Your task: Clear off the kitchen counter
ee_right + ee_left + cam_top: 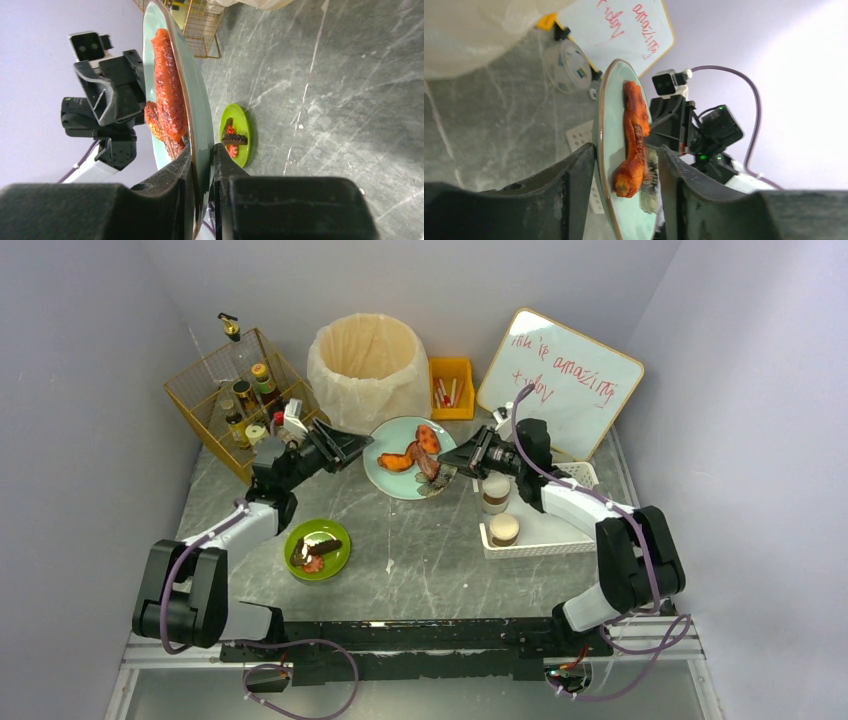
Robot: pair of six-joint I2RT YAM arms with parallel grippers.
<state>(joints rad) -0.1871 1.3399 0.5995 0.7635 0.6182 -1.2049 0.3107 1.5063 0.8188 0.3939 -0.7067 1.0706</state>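
While the plate [199, 100] of food [170, 90] is pinched at its rim by the right claw [202, 155], left claw [626, 167] held wide astride the opposite rim, worktop [420, 540] beneath.

The kitchen counter [430, 540] is smooth, marble-look and faintly shiny; the pale green plate [398, 483] looks glazed and glossy. The gold basket [205, 390] is thin metal wire, the bin liner [365, 365] crinkled plastic
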